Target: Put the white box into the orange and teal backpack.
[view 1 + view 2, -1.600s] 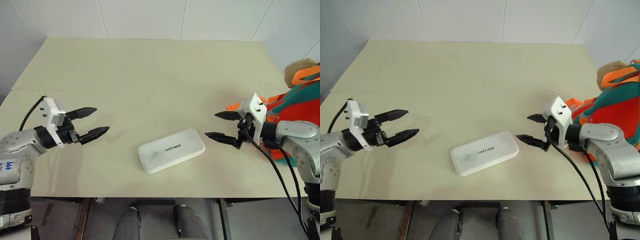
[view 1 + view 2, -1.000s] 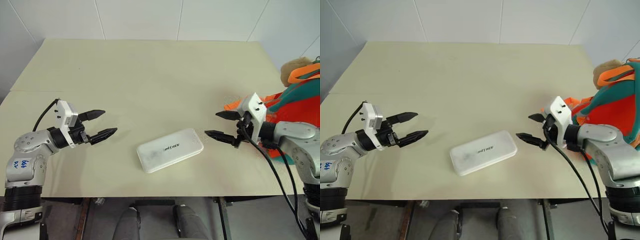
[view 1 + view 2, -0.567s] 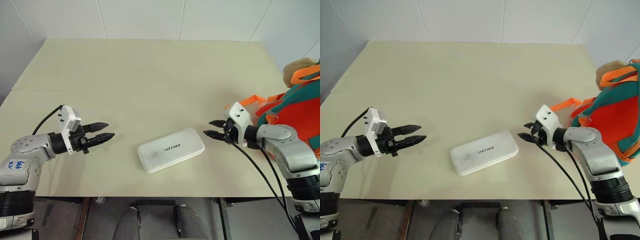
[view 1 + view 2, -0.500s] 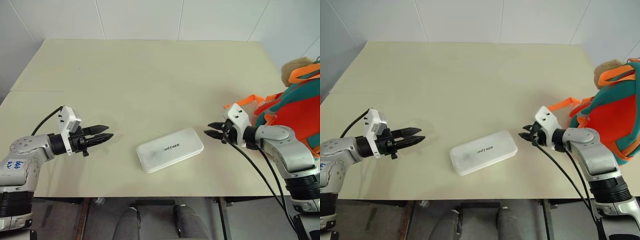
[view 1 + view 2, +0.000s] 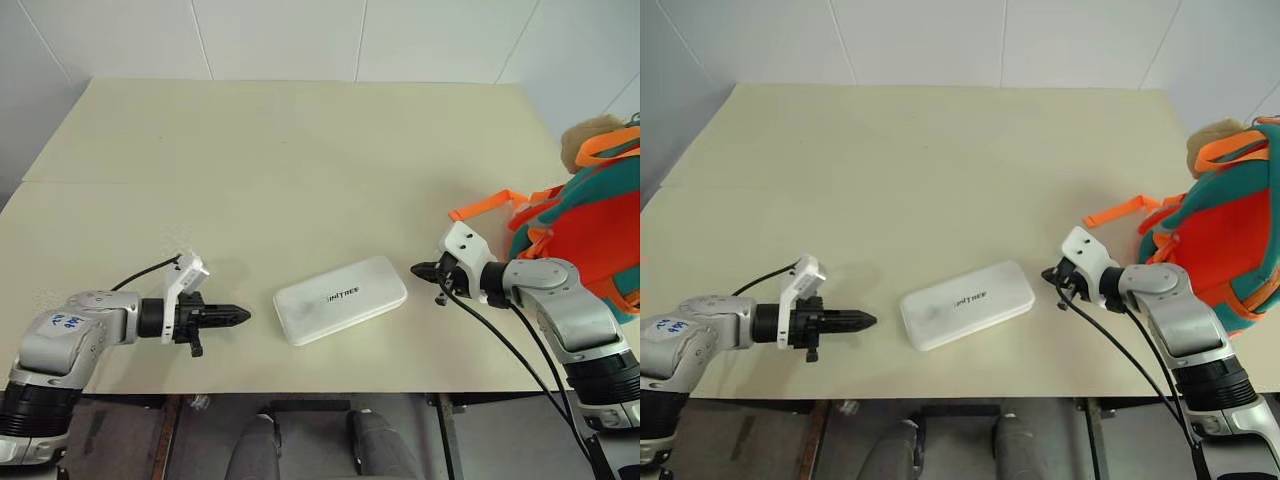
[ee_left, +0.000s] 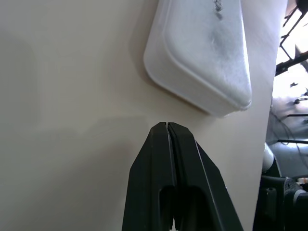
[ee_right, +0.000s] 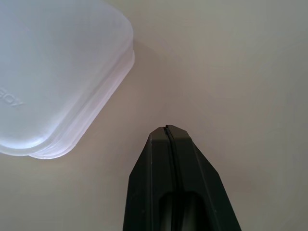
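Observation:
The white box (image 5: 341,299) lies flat near the table's front edge, dark lettering on its top. My left gripper (image 5: 244,316) is shut with nothing in it, low over the table, its tip a short way left of the box's left end (image 6: 199,62). My right gripper (image 5: 417,269) is also shut and empty, its tip just off the box's right end (image 7: 57,77). Neither touches the box. The orange and teal backpack (image 5: 590,225) stands at the table's right edge, a tan plush piece (image 5: 590,135) on top and an orange strap (image 5: 490,203) lying toward the box.
The cream table (image 5: 300,160) stretches bare behind the box to a white tiled wall. Its front edge (image 5: 300,385) runs just below the box. Black cables trail from both wrists.
Both grippers have shut from wide open. The left gripper dropped and moved right toward the box's left end; the right gripper sank and edged closer to the box's right end.

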Available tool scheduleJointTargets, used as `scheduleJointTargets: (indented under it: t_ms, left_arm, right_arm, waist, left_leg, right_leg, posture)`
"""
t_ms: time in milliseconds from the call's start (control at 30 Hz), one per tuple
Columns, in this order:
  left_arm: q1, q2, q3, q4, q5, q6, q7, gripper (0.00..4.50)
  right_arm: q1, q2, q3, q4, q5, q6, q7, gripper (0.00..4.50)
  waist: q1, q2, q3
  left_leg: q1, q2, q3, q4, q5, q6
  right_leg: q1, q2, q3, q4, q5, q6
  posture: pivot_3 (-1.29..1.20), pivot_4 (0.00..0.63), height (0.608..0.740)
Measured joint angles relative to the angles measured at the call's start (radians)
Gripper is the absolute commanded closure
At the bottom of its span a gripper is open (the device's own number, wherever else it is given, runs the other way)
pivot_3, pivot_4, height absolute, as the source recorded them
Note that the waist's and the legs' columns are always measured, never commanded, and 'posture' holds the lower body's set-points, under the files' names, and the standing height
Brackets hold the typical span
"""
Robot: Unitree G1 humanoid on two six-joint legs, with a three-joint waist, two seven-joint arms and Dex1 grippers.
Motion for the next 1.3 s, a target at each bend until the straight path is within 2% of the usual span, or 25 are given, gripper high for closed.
scheduleJointTargets:
  t_ms: [300, 733, 1133, 1300]
  left_arm:
    - [-0.021, -0.134, -0.055, 0.002, -0.001, -0.023, 0.051, 4.47]
    - [-0.023, -0.120, -0.029, 0.045, 0.046, -0.081, 0.054, 4.47]
    - [-0.027, -0.112, -0.014, 0.052, 0.075, -0.098, 0.063, 4.47]
    - [-0.042, -0.125, 0.019, 0.032, 0.046, -0.059, 0.099, 4.47]
  right_arm:
    - [0.000, 0.001, 0.026, -0.041, -0.004, 0.023, 0.033, 4.50]
    - [0.072, -0.079, -0.002, -0.229, 0.080, 0.198, 0.133, 4.50]
    - [0.074, -0.092, -0.002, -0.256, 0.107, 0.198, 0.155, 4.50]
    - [0.073, -0.137, -0.002, -0.200, 0.084, 0.143, 0.157, 4.50]
  waist:
    - [0.003, 0.000, 0.000]
    - [0.001, 0.000, 0.000]
    - [0.003, 0.000, 0.000]
    - [0.003, 0.000, 0.000]
  left_leg:
    - [0.000, 0.000, -0.001, 0.005, 0.000, 0.000]
    - [0.001, 0.000, -0.001, 0.006, 0.000, 0.000]
    - [0.001, -0.001, -0.001, 0.006, 0.000, 0.000]
    - [0.000, -0.001, -0.001, 0.006, 0.000, 0.000]
  right_leg:
    - [0.001, 0.000, 0.000, 0.003, 0.000, 0.000]
    - [0.002, 0.000, 0.000, 0.003, 0.000, 0.000]
    - [0.002, -0.001, 0.000, 0.002, 0.000, 0.000]
    - [0.002, -0.001, 0.000, 0.001, 0.000, 0.000]
  posture:
    - [0.00, 0.150, 0.740]
    - [0.00, 0.150, 0.740]
    - [0.00, 0.150, 0.740]
    - [0.00, 0.150, 0.740]
